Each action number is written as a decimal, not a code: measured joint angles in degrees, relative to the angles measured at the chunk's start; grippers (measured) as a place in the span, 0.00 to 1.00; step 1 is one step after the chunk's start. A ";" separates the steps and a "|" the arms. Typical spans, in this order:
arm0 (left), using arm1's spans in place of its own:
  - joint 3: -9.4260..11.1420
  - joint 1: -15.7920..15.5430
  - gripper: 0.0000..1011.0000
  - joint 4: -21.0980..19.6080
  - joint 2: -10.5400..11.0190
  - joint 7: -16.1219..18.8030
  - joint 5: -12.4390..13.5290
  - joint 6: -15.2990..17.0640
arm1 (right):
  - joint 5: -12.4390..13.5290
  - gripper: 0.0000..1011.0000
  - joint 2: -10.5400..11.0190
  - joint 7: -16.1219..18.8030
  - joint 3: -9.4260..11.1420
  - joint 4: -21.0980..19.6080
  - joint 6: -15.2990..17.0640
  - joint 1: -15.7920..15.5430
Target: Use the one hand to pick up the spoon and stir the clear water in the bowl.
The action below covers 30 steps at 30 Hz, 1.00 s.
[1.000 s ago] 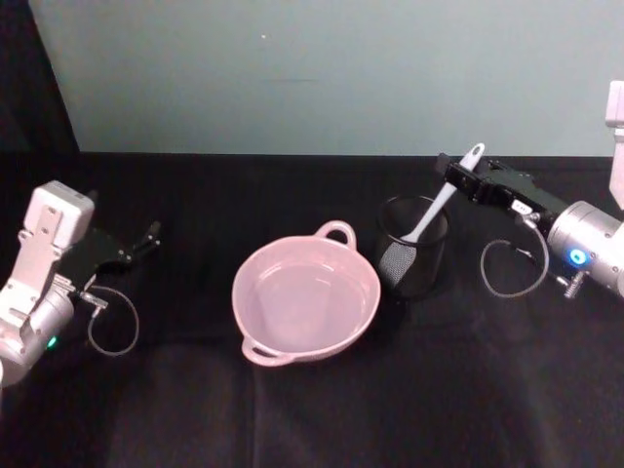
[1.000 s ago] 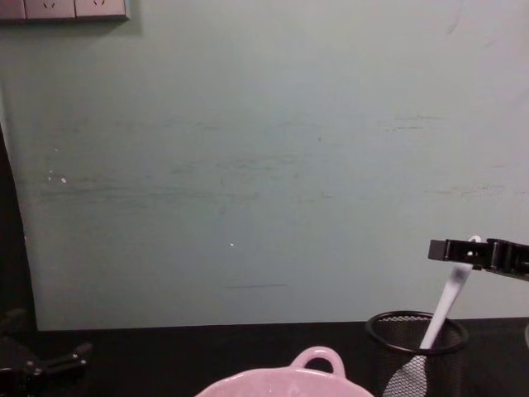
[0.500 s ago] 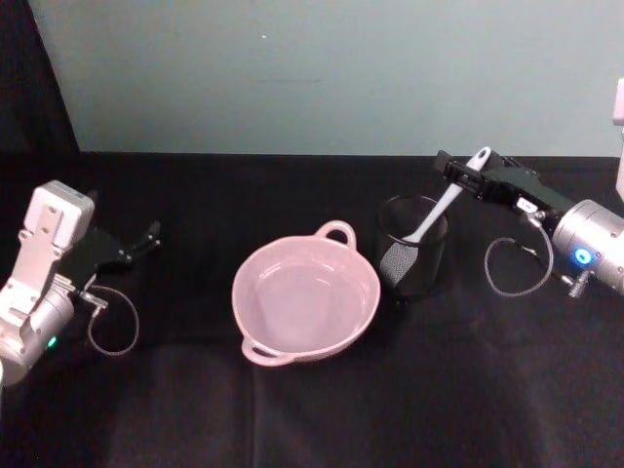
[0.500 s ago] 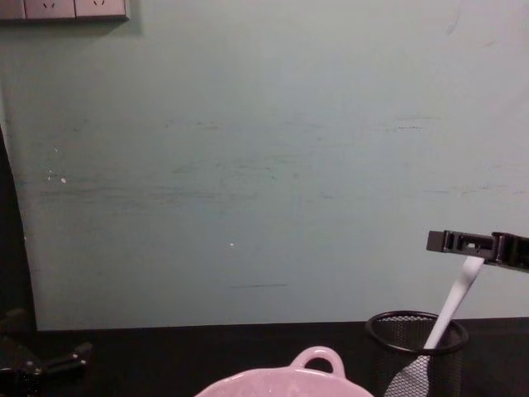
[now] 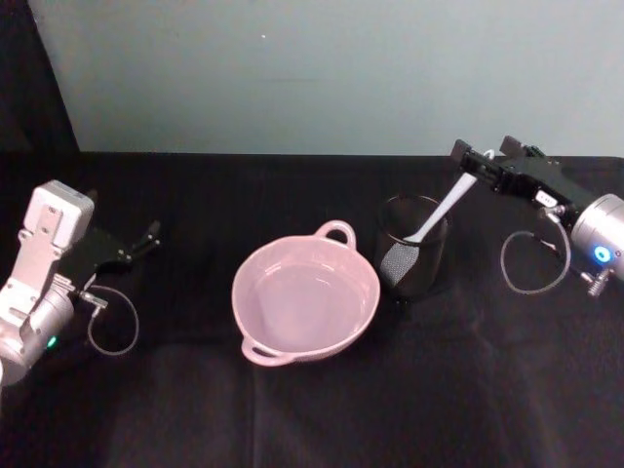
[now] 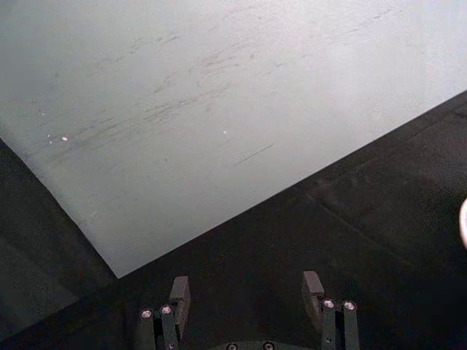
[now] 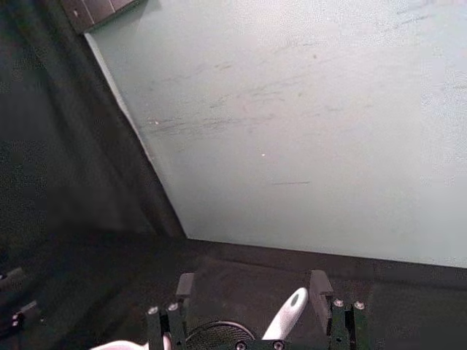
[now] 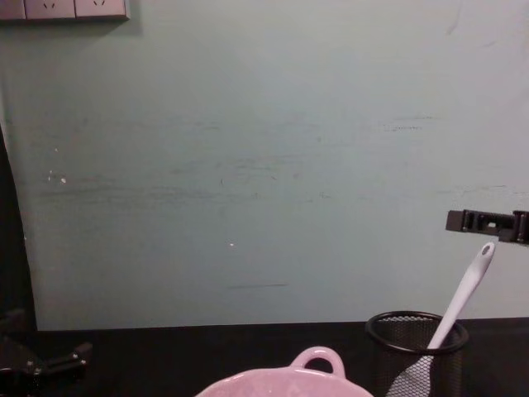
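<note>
The right tool (image 5: 480, 159), spread and pinching nothing, had lifted and drawn back toward 3 o'clock over the last second; in the chest view it hung just above the spoon (image 8: 468, 286) handle tip, apart from it, where half a second before the handle had sat between its fingers; the spoon stayed leaning in the black mesh cup (image 5: 412, 255), handle pointing toward 1 o'clock; the pink bowl (image 5: 306, 297) sat at the cup's 9 o'clock on the dark surface (image 5: 312, 409); the grasp seemed missed or released, so pickup remained undone; the left tool (image 6: 244, 292), spread, rested idle at far 9 o'clock.
</note>
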 joint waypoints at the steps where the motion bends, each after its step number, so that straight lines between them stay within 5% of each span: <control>1: 0.00 0.00 1.00 0.00 0.00 0.00 0.00 0.00 | -0.15 0.99 0.12 -0.30 0.13 -0.35 0.01 -0.23; 20: 0.00 0.00 1.00 0.00 0.00 0.00 0.00 0.00 | -6.04 0.99 1.51 -7.50 4.19 -5.31 0.10 -6.39; 30: 0.00 0.00 1.00 0.00 0.00 0.00 0.00 0.00 | -11.52 0.99 0.04 -10.59 4.88 -2.17 -3.93 -8.61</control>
